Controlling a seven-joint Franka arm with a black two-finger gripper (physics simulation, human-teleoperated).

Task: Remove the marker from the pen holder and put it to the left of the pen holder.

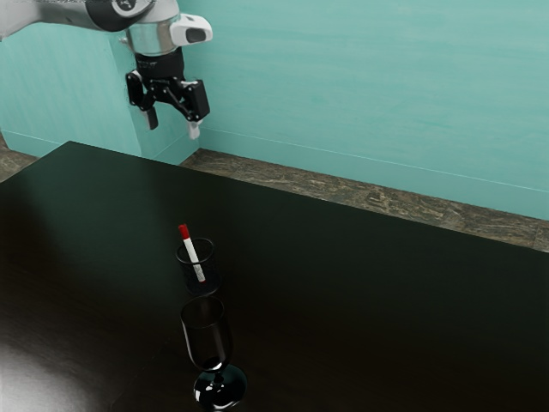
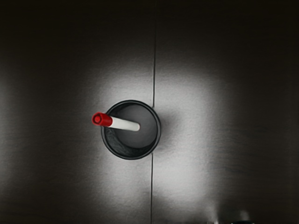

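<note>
Turquoise walls with a faint grain rise behind the counter, above a floor of brown, veined pattern. The counter is dark and smooth, with soft shine; its far edge runs straight from the corner at the exterior view's upper left, and in the wrist view a thin seam passes by the pen holder.

The black gripper hangs high over the counter, pointing downward. Its jaws are open, the two fingers stand apart, and nothing is between them. The marker is well below the jaws, inside the pen holder. It leans on the rim, and its red cap sticks out beyond it, towards the exterior view's left; the slim white body goes down to the bottom.

The pen holder is a dark, round cup with a thin ring rim, upright, set in from the counter's far edge. Farther from this edge, near the pen holder, there stands a clear wine glass, with a tall rounded bowl and a glossy round foot.
</note>
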